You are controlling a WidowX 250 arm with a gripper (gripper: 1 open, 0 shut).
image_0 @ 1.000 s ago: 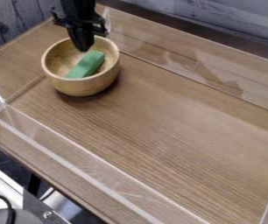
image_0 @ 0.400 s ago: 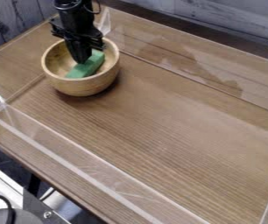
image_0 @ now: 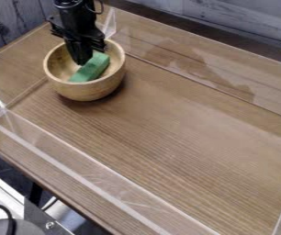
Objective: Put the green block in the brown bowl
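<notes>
Green block point(image_0: 95, 63) lies inside the brown bowl point(image_0: 84, 84) near the tabletop's point(image_0: 180, 138) far left corner — placing looks done. Gripper point(image_0: 82, 48), jaws shut and holding nothing, hangs just above it — next, open the jaws.

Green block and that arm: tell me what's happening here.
A single robot arm hangs over the brown bowl at the far left of the wooden table. Its gripper points down into the bowl, fingers shut. The green block lies inside the bowl, right beside the tips; whether it is gripped is unclear.
</notes>
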